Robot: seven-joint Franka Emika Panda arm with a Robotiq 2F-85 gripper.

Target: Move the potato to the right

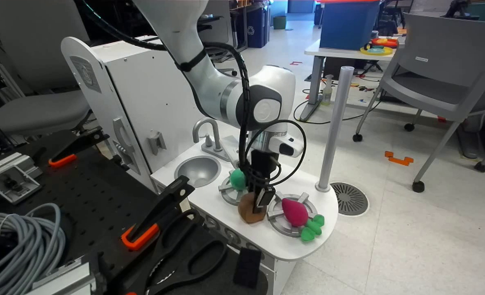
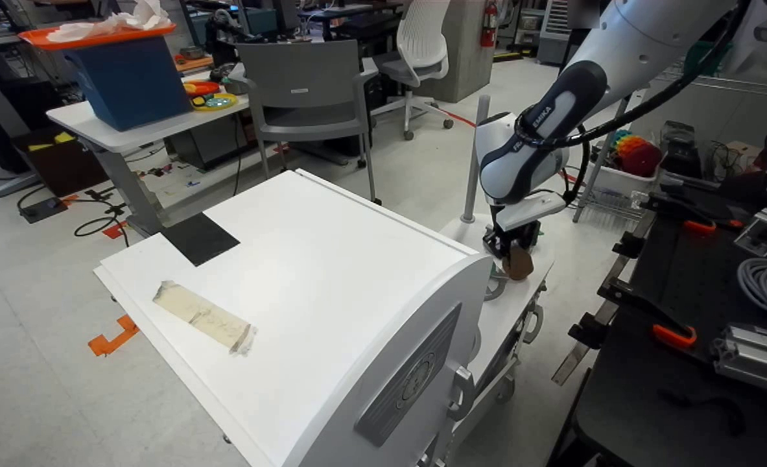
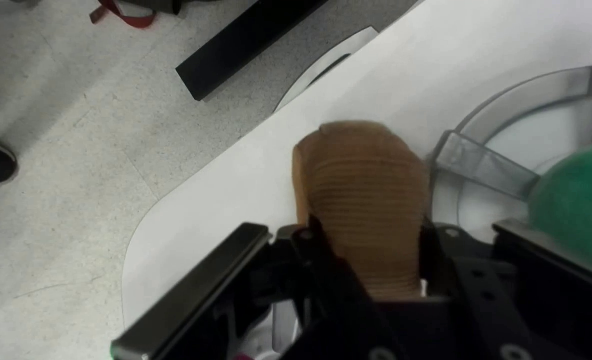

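Observation:
The potato, a reddish-brown oval toy, shows in both exterior views (image 1: 250,209) (image 2: 519,263) and in the middle of the wrist view (image 3: 366,190). It is between the two burners, at the front edge of the white counter (image 1: 242,233). My gripper (image 1: 259,201) points down over it, and also shows in an exterior view (image 2: 511,245). In the wrist view the gripper's fingers (image 3: 371,235) are at both sides of the potato, and they are opening. I cannot tell whether the potato touches the counter. The fingers hide part of its sides.
A green ball-like toy (image 1: 237,179) sits on the burner beside the sink (image 1: 198,171). A pink-and-green toy (image 1: 294,212) lies on the burner nearer the counter's rounded end. A metal pole (image 1: 335,131) stands at the back corner. A black table with scissors (image 1: 193,262) is in front.

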